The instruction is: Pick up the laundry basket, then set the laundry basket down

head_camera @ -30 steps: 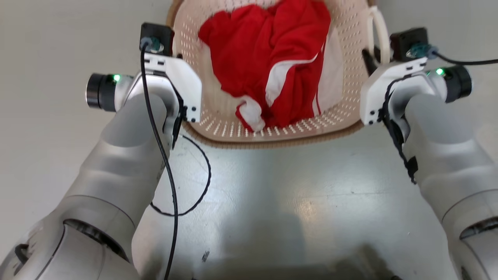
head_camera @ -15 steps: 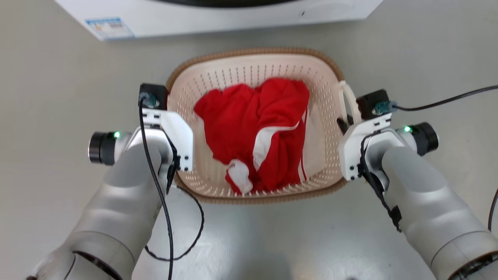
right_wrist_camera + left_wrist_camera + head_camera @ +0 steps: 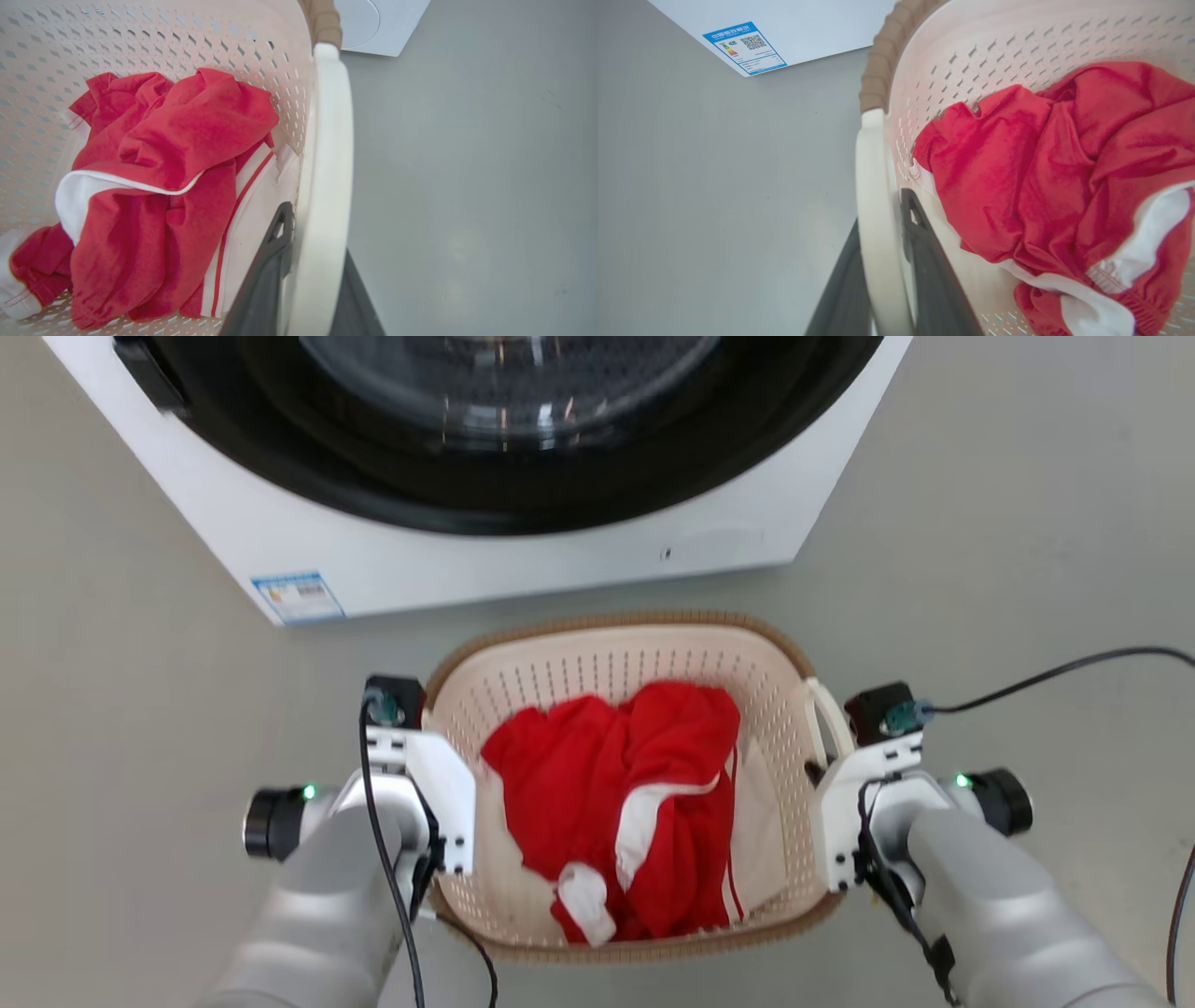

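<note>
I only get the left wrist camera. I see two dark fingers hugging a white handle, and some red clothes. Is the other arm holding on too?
Observer: Yes. The right gripper has its dark fingers either side of the other white side handle of the cream perforated plastic laundry basket.
Operator: What's the white thing with the blue sticker?
Observer: A white washing machine with a round dark glass door, just beyond the basket.
Operator: Any wires about?
Observer: A thin black cable leads off to the right from the right wrist.
</note>
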You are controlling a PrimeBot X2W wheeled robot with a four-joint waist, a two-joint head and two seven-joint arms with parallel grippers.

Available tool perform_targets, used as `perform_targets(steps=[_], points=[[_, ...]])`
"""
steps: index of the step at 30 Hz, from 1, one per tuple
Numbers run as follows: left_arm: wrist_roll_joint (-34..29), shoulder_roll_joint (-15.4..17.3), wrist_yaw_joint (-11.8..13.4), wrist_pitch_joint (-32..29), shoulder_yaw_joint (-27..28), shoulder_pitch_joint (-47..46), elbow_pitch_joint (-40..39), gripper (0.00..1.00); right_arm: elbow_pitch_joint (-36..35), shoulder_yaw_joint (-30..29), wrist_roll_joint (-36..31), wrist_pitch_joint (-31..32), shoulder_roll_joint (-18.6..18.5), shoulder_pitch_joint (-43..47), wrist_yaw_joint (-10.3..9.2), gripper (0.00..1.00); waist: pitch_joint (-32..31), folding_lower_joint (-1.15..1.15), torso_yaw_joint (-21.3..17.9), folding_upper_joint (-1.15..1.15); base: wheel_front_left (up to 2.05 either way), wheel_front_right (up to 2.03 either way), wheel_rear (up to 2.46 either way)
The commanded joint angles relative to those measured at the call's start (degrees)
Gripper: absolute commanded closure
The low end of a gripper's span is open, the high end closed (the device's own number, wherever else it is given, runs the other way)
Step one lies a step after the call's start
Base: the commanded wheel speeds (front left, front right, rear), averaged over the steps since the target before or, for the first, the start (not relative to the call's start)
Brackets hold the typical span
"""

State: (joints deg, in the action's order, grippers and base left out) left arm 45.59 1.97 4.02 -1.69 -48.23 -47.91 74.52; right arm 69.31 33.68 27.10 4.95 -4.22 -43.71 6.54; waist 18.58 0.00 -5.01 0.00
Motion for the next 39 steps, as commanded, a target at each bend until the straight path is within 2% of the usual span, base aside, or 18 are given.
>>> perform_targets(steps=[1,17,39], points=[[0.12,1.03,-0.34,0.59,0.52,-0.26,-0.81,1.00,-0.72,1.92,0.13,0.40,1.35,2.02,0.95,1.00,-4.22,0.00,-0.54,0.00,0.00,0.00,0.00],[2.97,0.91,-1.19,-1.13,-2.16,9.85,-2.65,1.00,-0.90,6.04,5.02,3.65,1.35,9.39,0.95,1.00,-17.31,0.00,0.39,0.00,0.00,0.00,0.00],[4.28,0.91,-1.59,-3.45,-4.10,10.22,-2.00,1.00,-1.66,9.34,8.12,5.40,1.35,9.32,0.95,1.00,-19.47,0.00,0.49,0.00,0.00,0.00,0.00]])
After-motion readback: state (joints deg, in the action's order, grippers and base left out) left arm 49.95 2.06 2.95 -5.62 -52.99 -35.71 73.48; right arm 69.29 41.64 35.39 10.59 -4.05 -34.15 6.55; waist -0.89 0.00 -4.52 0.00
